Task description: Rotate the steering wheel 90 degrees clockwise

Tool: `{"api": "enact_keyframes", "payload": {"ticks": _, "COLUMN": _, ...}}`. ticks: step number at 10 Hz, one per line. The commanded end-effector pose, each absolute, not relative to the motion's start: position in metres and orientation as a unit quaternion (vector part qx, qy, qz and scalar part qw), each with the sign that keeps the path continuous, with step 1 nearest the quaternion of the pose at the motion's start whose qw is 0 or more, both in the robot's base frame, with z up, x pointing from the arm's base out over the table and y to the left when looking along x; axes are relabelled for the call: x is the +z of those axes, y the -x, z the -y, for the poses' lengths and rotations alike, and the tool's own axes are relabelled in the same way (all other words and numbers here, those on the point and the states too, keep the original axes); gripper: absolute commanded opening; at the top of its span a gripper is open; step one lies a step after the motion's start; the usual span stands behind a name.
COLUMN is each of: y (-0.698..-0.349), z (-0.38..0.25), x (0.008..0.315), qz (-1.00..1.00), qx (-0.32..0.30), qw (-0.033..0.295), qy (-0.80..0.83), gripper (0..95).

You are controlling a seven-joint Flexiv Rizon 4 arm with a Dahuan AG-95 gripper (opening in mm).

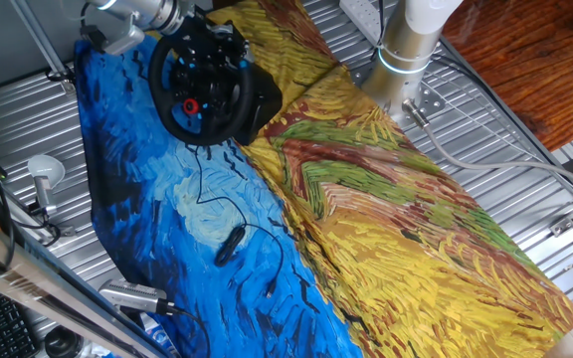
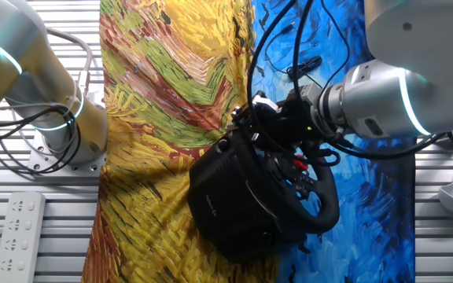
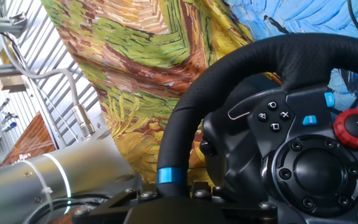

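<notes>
beside the steering wheel (image 1: 202, 85), a bundled black cable (image 1: 230, 245); gripper (image 2: 278, 118) state unclear.

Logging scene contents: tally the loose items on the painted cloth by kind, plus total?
Steering wheel: 1
Bundled black cable: 1
Total: 2

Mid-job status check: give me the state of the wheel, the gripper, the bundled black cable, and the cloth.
steering wheel: on its base, standing tilted on the cloth, gripper at its rim
gripper: at the wheel's rim; fingers hidden, open or shut not discernible
bundled black cable: lying on the blue cloth, untouched
cloth: spread over the table, wrinkled
</notes>
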State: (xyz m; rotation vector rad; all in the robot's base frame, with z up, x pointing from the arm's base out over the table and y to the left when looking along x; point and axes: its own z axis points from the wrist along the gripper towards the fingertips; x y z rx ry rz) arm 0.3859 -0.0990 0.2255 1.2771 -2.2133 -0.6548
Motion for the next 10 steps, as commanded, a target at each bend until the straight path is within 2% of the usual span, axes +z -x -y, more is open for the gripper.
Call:
{"api": "enact_keyframes", "payload": {"ticks": 1, "y": -0.3860, "z": 0.0994, "x": 0.2248, "qz": 0.814, "qx": -0.239, "qw": 0.247, "qy": -0.468, "gripper": 0.0}}
{"api": "enact_keyframes", "payload": {"ticks": 10, "y": -0.3860, "z": 0.0994, "x": 0.2248, "qz": 0.810, "qx": -0.252, "qw": 0.242, "qy": -0.471, "gripper": 0.0}}
